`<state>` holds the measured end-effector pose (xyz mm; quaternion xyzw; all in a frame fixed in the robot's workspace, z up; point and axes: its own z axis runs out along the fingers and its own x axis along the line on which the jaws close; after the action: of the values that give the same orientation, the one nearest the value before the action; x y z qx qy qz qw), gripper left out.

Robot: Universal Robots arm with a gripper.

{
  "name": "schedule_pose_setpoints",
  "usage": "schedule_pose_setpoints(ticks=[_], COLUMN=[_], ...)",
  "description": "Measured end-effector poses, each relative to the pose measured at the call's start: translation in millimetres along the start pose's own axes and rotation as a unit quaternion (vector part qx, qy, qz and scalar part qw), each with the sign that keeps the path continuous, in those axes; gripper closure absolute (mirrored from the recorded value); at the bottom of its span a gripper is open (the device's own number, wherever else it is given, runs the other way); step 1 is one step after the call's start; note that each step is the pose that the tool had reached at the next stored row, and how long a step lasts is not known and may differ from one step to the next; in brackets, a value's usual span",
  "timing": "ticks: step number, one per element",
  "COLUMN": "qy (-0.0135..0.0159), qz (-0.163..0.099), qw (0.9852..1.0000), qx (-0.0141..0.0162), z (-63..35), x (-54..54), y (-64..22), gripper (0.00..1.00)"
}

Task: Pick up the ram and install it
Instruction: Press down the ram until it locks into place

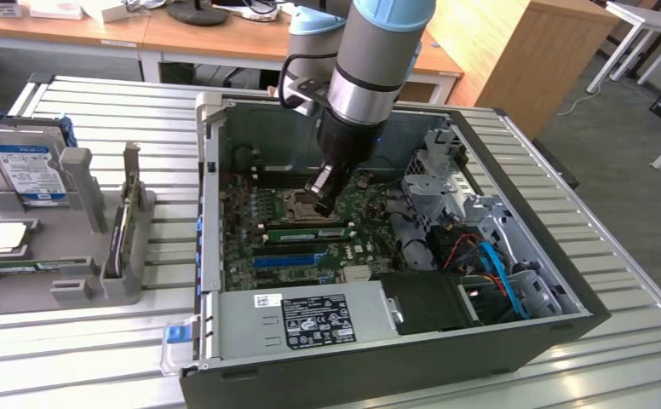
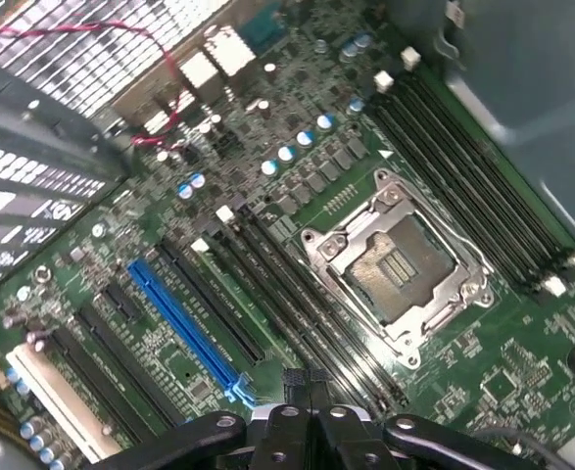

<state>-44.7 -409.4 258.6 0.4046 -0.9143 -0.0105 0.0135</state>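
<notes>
Label on power supply, label on hard drive: print unreadable.

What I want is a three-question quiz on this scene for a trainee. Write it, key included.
1. True or false: the pincer hangs over the grey holder outside the computer case.
2. What colour is the long plastic slot on the motherboard? A red, B blue, C yellow.
3. On which side of the exterior view does the hard drive stand?

Key:
1. False. The pincer is inside the computer case, low over the motherboard.
2. B.
3. The exterior view's left.
</notes>
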Motion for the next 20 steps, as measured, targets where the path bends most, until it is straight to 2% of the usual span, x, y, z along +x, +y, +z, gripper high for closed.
schedule_pose_setpoints(ticks=[5, 10, 15, 20], qy=[-0.0010, -0.0021, -0.0032, -0.0043], qz=[0.035, 0.072, 0.112, 0.153], qw=[0.9994, 0.9974, 0.9937, 0.9882], qx=[-0.0006, -0.0011, -0.0017, -0.0022], z=[0.0, 0.0, 0.0, 0.0], x=[0.0, 0.0, 0.0, 0.0], y=[0.0, 0.0, 0.0, 0.0], gripper=[0.90, 0.90, 0.90, 0.90])
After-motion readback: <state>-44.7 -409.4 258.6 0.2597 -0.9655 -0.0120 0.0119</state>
